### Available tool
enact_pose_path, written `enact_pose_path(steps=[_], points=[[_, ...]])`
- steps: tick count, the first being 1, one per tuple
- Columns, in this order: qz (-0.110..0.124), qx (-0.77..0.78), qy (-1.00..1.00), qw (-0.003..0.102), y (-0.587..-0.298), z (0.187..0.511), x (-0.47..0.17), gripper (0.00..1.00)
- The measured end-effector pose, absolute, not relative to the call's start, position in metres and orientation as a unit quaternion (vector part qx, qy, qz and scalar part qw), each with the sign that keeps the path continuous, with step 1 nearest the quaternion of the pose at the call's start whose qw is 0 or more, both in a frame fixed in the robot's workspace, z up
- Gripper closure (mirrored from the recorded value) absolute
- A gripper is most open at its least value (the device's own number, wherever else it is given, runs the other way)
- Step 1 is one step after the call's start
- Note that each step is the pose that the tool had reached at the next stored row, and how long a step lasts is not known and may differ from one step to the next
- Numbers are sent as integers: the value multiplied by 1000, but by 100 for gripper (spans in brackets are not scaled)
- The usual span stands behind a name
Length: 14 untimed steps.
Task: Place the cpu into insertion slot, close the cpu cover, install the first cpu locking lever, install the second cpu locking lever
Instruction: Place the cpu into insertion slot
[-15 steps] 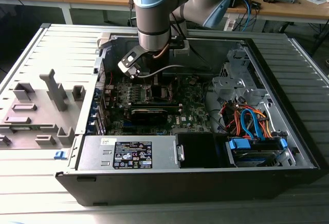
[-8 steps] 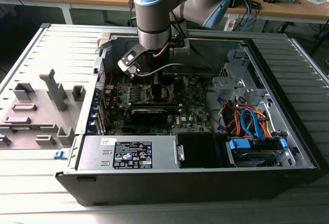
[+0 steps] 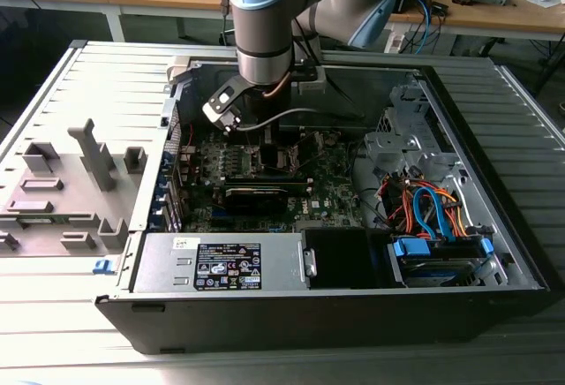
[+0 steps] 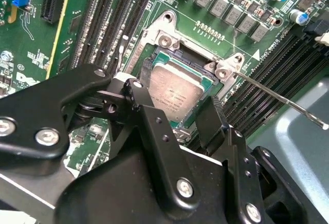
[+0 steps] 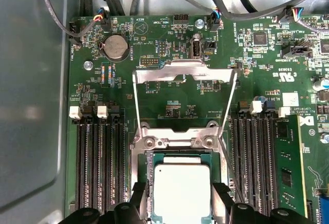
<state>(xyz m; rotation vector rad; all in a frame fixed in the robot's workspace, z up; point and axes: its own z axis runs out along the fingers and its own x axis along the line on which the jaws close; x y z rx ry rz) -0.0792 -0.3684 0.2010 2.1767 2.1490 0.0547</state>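
- Grey slatted tabletop carries an open computer case. I reach down into it over the green motherboard.
- My end effector hangs low over the insertion slot, between the banks of black memory slots.
- Its fingers are spread, one on each side of the cpu. I cannot tell whether the pads touch the chip's edges.
- In both wrist views the cpu lies flat and square inside the slot, and to my eye it is seated.
- The cpu cover stands raised off the slot, its window frame tipped back over the board.
- One thin locking lever juts free, off to the side of the socket and not hooked down.
- My judgement: the first step, placing the cpu, is at its end. The cover and both levers are not yet done.
- The move after this calls for a straight lift clear of the socket without nudging the chip, since the cover cannot swing down while I sit over the slot.
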Motion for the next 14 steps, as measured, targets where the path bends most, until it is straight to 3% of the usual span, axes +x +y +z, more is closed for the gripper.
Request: enact_pose_path(steps=[14], points=[[18, 707, 706, 41, -365, 203, -79, 38]])
